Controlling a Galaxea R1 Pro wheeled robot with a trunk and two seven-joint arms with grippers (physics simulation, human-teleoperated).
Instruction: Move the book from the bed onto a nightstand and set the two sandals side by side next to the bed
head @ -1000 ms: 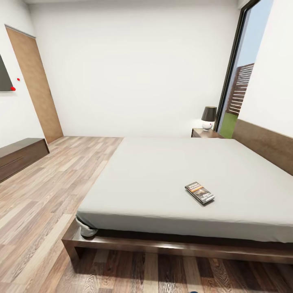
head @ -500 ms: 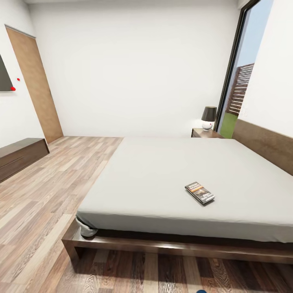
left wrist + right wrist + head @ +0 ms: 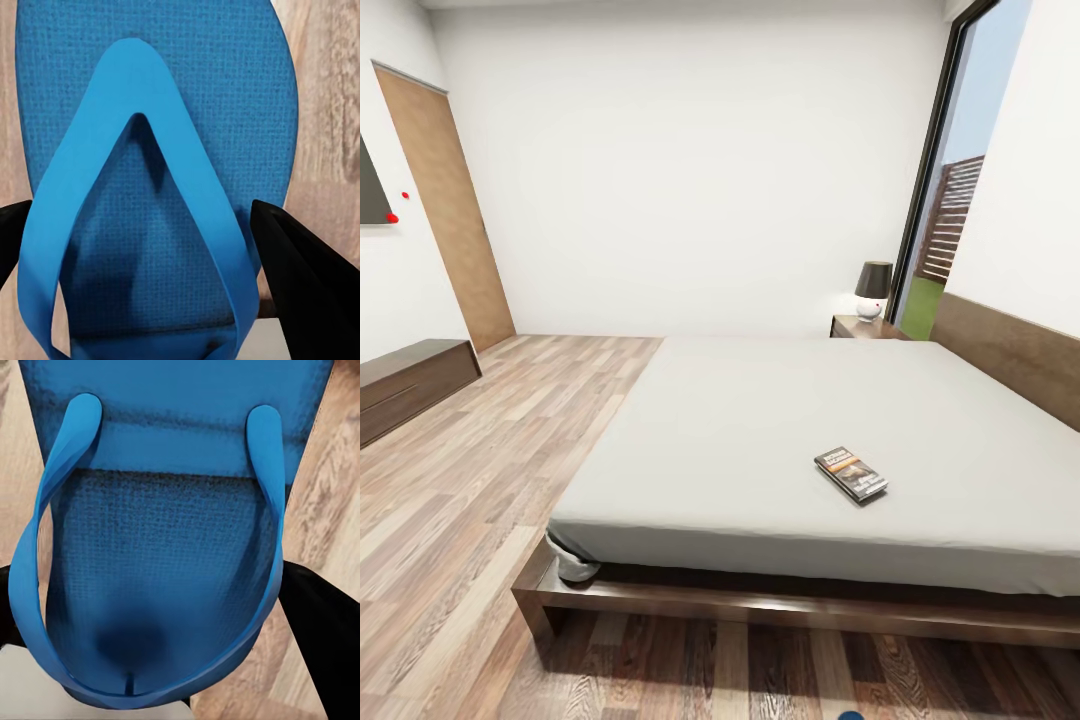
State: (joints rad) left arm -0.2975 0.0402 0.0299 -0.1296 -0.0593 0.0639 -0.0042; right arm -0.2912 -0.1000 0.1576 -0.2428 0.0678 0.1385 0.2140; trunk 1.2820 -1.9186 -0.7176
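The dark book point(image 3: 851, 473) lies flat on the pale grey mattress of the bed point(image 3: 760, 420), toward its near right side. A nightstand point(image 3: 865, 327) stands at the bed's far corner by the headboard. One bright blue sandal point(image 3: 150, 112) sits between the black fingers point(image 3: 300, 277) of my left gripper point(image 3: 142, 225), which is shut on it, with wood floor behind. The other blue sandal point(image 3: 165, 547) is held the same way in my right gripper point(image 3: 161, 600). A sliver of blue point(image 3: 850, 715) shows at the head view's bottom edge.
A lamp point(image 3: 873, 288) stands on the nightstand. A long dark bench-like cabinet point(image 3: 410, 385) lines the left wall, with a wooden door point(image 3: 445, 210) beyond it. Wood floor point(image 3: 480, 480) runs along the bed's left side and foot. A tall window point(image 3: 950, 210) is at the right.
The blue sliver at the bottom edge of the head view has shifted slightly to the right. The bed, the book and the room have not moved.
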